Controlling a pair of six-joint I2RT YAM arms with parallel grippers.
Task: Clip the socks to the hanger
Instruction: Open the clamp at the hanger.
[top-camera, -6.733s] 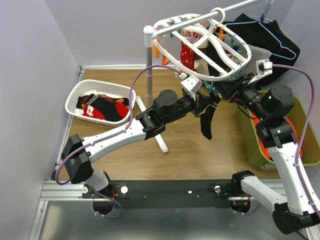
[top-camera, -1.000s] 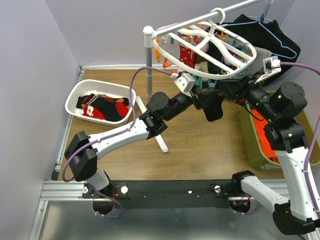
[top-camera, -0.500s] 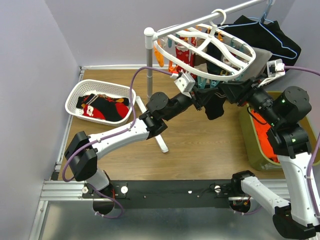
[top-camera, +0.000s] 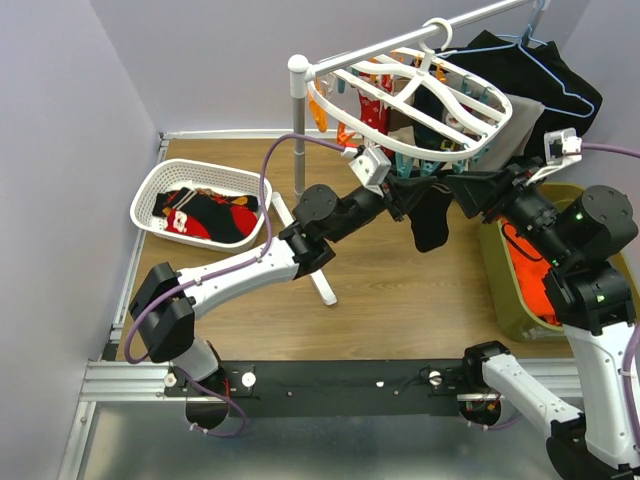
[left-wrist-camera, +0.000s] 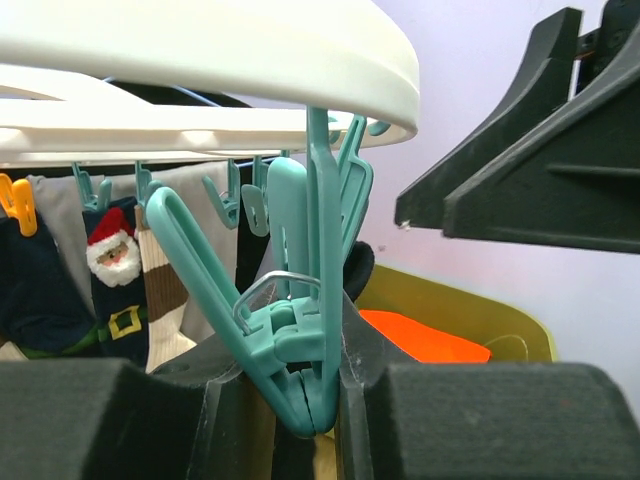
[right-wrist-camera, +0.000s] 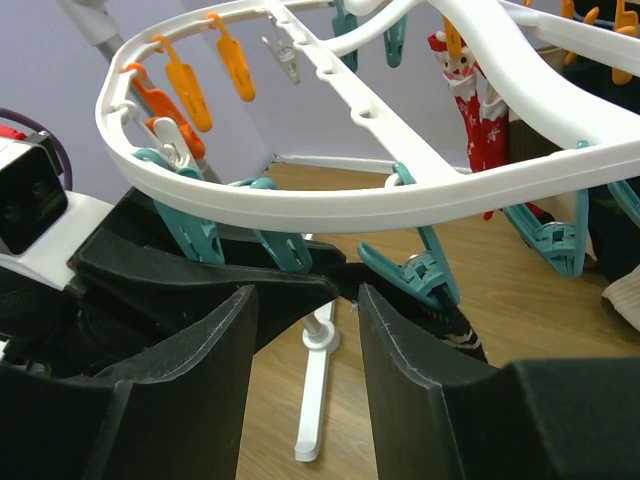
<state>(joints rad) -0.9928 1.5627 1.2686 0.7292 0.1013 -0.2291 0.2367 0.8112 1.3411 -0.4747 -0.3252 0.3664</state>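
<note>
Hanging limp at a teal clip under the hanger, the black sock looks light, soft and slack; best taken at the cuff. Left tool is clenched on that clip's lower end. Right tool stands released, empty, just beside.

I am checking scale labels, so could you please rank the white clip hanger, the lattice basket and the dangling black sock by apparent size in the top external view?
1. clip hanger, though it hangs raised, nearer the camera, which flatters it.
2. lattice basket.
3. black sock, clearly the smallest.
</note>
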